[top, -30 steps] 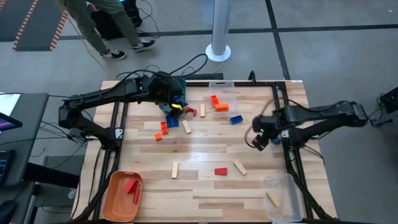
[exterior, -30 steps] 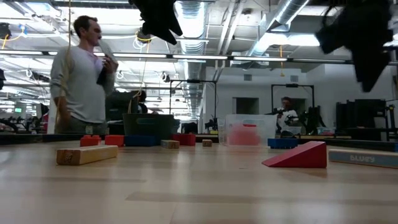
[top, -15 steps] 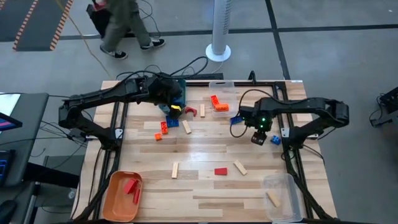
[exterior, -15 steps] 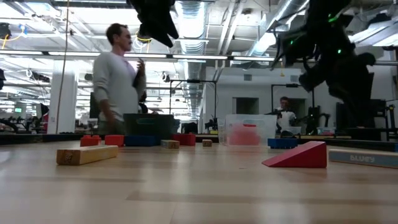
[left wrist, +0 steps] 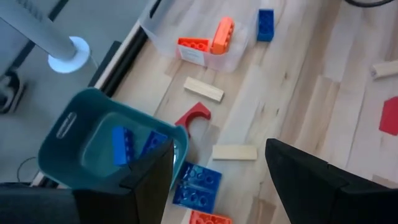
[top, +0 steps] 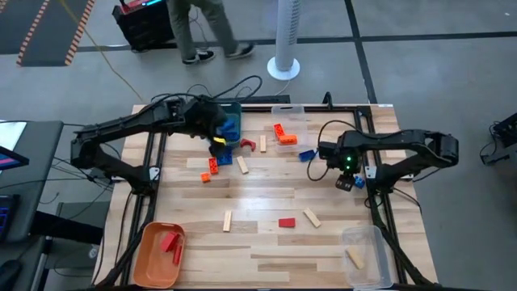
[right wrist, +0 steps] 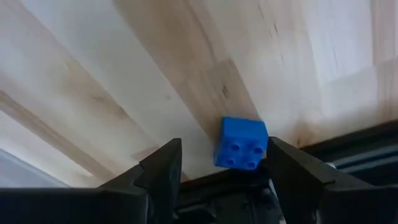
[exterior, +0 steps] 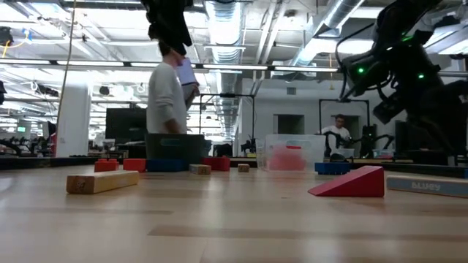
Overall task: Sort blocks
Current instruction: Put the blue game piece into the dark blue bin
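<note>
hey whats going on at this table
Two robot arms are sorting toy blocks into bins. The right gripper hangs open over a small blue block at the table's right edge, not yet gripping it. The left gripper is open and empty by the teal bin, which holds two blue blocks. The orange bin holds red pieces, and more blocks lie loose on the table.

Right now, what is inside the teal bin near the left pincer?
The teal bin holds two blue bricks lying on its floor. The open left pincer hovers beside it, and one finger covers the bin's near corner, so anything there cannot be seen.
</note>
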Robot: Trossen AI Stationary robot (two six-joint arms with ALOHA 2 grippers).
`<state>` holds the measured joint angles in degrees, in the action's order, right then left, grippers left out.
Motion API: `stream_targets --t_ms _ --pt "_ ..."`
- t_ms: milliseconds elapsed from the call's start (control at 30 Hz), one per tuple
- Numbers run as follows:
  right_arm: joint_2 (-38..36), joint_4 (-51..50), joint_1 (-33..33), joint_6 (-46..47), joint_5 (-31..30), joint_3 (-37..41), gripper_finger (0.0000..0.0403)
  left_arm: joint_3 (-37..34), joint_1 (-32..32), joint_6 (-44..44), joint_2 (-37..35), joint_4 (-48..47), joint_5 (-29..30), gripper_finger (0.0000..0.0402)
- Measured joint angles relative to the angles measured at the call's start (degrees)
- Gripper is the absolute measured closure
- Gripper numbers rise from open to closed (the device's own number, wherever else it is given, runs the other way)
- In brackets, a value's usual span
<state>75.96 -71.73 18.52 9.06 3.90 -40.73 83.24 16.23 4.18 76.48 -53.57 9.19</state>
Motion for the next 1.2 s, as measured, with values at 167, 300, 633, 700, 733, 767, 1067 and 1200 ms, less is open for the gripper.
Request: stream_targets --t_ms 167,300,633,700,733,767,1067,1200 --pt "-4.6 -0.3 0.0 3.0 -0.3 0.0 0.0168 0.0 0.0 1.3 -3.1 0.0 0.3 0.0155" --pt "-6.4 -0.1 0.1 4.5 -0.9 0.8 0.0168 0.0 0.0 1.4 -5.1 0.1 0.3 0.0155" --pt "6.7 -0.9 5.3 5.0 -4.1 0.7 0.0168 0.0 -0.1 2.5 -6.0 -0.7 0.0 0.0155" --pt "8.0 -0.9 5.3 4.9 -4.1 0.7 0.0168 0.0 -0.4 2.5 -6.0 -1.9 0.0 0.0155" --pt "8.4 -0.9 5.3 4.7 -4.1 0.7 0.0168 0.0 -0.6 2.5 -6.0 -2.2 0.0 0.0155" --pt "8.8 -1.1 5.2 4.6 -4.1 0.7 0.0168 0.0 -0.8 2.5 -6.0 -2.6 -0.1 0.0155" --pt "9.6 -0.6 3.6 3.4 -2.1 0.7 0.0168 0.0 -1.8 0.5 -6.0 -4.1 -0.1 0.0155" --pt "9.6 -0.2 1.5 2.6 -0.5 0.8 0.0168 0.0 -1.8 -0.2 -6.3 -4.1 -0.1 0.0155"
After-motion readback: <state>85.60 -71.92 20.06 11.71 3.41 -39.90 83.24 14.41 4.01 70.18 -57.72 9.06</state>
